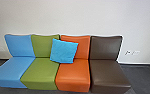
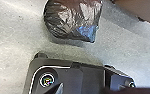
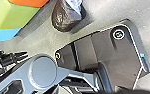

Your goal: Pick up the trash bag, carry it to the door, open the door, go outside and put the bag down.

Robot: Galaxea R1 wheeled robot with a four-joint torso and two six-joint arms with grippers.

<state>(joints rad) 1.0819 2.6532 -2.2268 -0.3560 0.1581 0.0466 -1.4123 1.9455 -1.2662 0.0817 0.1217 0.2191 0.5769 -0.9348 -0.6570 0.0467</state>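
Dark plastic is seen in the trash bag point(image 2: 71, 20), set on the floor point(image 2: 11, 37) between the robot's base point(image 2: 92, 77) and the seats, its top cut off. A blue cushion point(image 1: 63, 50) is propped across the green chair point(image 1: 42, 47) and orange chair point(image 1: 73, 75). How wide the left gripper point(image 3: 25, 55) or right gripper is cannot be told.

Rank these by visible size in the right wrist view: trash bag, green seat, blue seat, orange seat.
1. Green seat and trash bag: too alike to rank, both cut off by the picture's edge
2. Blue seat
3. Orange seat, a narrow strip
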